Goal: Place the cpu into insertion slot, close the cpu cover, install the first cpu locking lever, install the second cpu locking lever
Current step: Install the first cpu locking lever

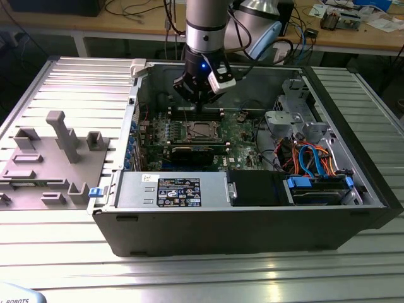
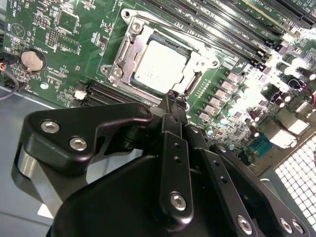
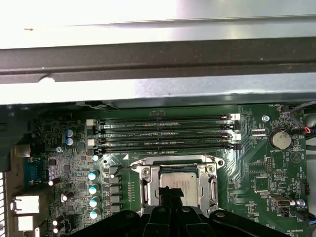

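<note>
Green circuit board is our landmark throughout, the motherboard (image 1: 214, 129) lying flat inside the open dark-grey metal computer case (image 1: 252, 208) on a ribbed aluminium table (image 1: 57, 252). From the exterior view we see the silver-and-black robot arm (image 1: 205, 31) reaching down into the case, its black gripper (image 1: 201, 101) hanging above the far part of the board, just beyond the small square insertion slot (image 1: 200, 130) with its silver metal rim; a grey plastic fixture block (image 1: 50, 158) sits on the table well apart from the board, towards the exterior view's left. In the second wrist view we find the small flat square cpu (image 2: 160, 66) with its silver-grey metal top seated in the slot on the board, the thin silver metal cpu cover (image 2: 129, 49) lying closed around it, and the gripper (image 2: 174, 101) hovering near the socket's edge; its black fingers (image 2: 173, 123) are pressed together with nothing between them. A round silver coin battery (image 2: 32, 60) lies on the board away from the socket. In the first wrist view we see the cpu (image 3: 177, 181) again in the slot, the gripper (image 3: 170, 193) over its near edge, and four long black memory slots (image 3: 163, 132) on the board just beside the socket.
</note>
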